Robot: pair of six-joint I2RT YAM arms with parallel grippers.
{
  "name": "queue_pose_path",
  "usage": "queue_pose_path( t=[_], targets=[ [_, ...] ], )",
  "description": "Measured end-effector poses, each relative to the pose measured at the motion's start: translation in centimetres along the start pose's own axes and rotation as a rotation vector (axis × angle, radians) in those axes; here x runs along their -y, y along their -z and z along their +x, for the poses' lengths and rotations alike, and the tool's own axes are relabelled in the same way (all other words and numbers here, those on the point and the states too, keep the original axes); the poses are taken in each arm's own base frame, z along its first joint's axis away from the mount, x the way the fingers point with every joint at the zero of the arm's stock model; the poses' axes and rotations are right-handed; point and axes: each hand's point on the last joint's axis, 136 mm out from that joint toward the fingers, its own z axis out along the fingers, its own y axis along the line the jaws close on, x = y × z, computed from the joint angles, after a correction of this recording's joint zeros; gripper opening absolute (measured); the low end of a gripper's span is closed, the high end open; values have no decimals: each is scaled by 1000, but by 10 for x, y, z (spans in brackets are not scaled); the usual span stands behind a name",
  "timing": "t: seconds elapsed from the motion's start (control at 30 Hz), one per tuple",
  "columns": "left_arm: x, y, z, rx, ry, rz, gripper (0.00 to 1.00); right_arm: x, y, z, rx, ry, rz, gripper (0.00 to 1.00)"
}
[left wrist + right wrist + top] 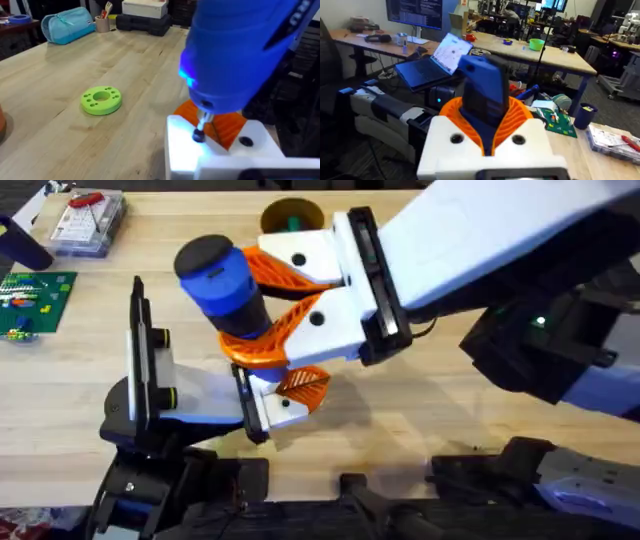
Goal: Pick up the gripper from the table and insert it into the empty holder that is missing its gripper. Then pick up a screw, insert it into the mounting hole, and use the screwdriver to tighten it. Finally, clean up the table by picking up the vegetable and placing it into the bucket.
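The right gripper (pixel 262 308), white w/ orange ribbed pads, is clamped on the thick blue black-capped screwdriver (pixel 222 287) at table centre, tip on a screw at its 6 o'clock: keep it vertical w/ light downforce; left gripper's state I can't tell.

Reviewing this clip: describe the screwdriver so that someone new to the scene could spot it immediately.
Start from the wooden table in the overhead view and follow the big white arm coming in from the right to its hand. The screwdriver stands clamped between the orange ribbed fingers: a thick blue cylinder with a black cap, the one blue tool there.
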Motion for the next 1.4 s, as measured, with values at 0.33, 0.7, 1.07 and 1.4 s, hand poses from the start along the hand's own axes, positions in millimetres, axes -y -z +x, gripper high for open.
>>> queue_pose_path(
  t=[0.33,0.7,1.07,1.4],
  targets=[
    [0,0,0,0,0,0,15,0,-5,9,-12,-21,-13,59],
    [0,0,0,0,0,1,15,-1,-6,10,-24,-40,-17,58],
    [0,0,0,0,1,1,15,2,-4,11,-32,-49,-8,59],
    [0,0,0,0,0,1,15,0,-2,10,-32,-48,-6,57]
  ],
)
